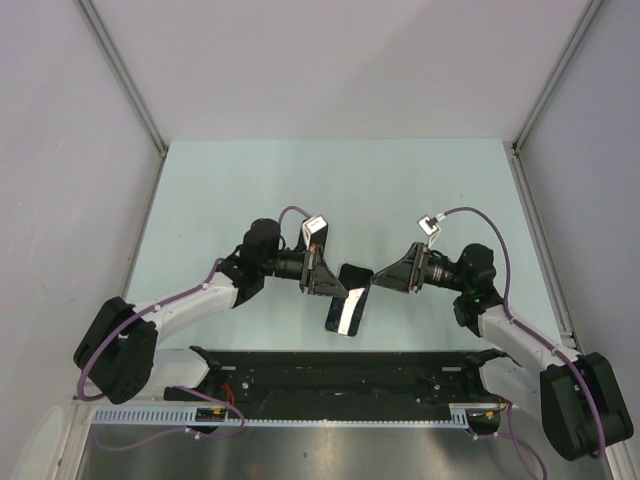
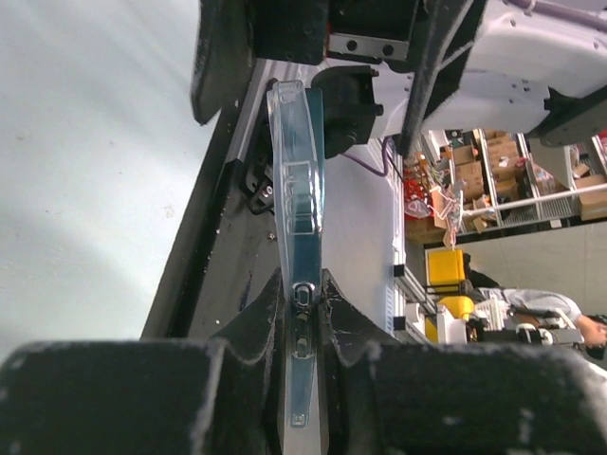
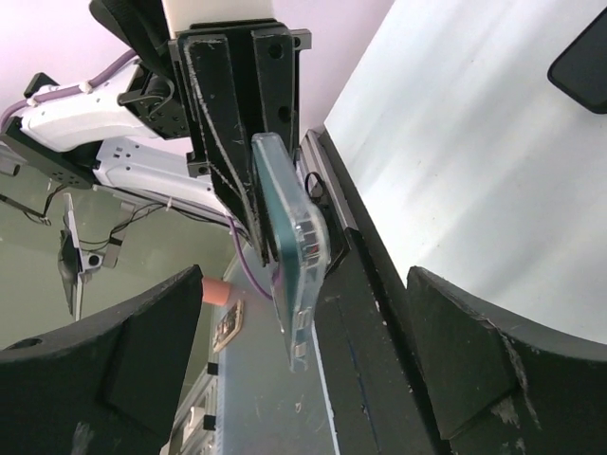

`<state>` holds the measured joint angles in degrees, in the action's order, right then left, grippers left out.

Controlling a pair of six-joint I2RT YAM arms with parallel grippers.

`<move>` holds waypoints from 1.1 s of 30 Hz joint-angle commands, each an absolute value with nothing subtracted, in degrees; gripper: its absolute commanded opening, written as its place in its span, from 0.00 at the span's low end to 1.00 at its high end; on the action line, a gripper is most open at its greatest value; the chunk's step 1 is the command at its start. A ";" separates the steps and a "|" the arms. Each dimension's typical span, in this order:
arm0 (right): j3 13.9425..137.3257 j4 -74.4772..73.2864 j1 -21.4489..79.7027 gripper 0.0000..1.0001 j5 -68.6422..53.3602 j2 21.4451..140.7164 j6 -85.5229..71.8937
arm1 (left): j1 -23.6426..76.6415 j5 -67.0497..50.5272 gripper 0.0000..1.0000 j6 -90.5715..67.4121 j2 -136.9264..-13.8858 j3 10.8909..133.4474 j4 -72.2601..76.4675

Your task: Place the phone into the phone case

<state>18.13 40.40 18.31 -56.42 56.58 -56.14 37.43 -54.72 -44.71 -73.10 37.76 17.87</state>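
Top view: above the near part of the pale worktop [image 1: 300,190], the left pincer [image 1: 333,290] grips the phone case [image 1: 346,314] by the middle of a long side. The right pincer [image 1: 382,277] faces it, spread wide and holding nothing.

Left wrist view: the clear phone case [image 2: 296,227] stands edge-on, clamped between both fingers [image 2: 142,398].

Right wrist view: the phone case [image 3: 289,237] hangs from the left pincer, clear of the wide right fingers [image 3: 114,370]. A black phone [image 3: 580,59] lies on the worktop beyond.

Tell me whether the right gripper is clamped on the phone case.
No: the right gripper stands wide open, with gaps on both sides of the phone case between its fingers.
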 commanded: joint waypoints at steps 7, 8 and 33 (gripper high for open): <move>22.50 50.88 21.97 0.76 -58.98 65.91 -59.41 | 37.62 -60.56 0.00 -45.35 -73.91 38.14 23.47; 22.59 52.37 22.32 0.74 -58.80 66.35 -59.68 | 37.62 -60.64 0.00 -45.35 -74.09 38.14 23.38; 24.43 44.82 22.94 0.52 -55.81 63.45 -56.86 | 37.97 -61.96 0.00 -44.65 -76.82 39.73 19.42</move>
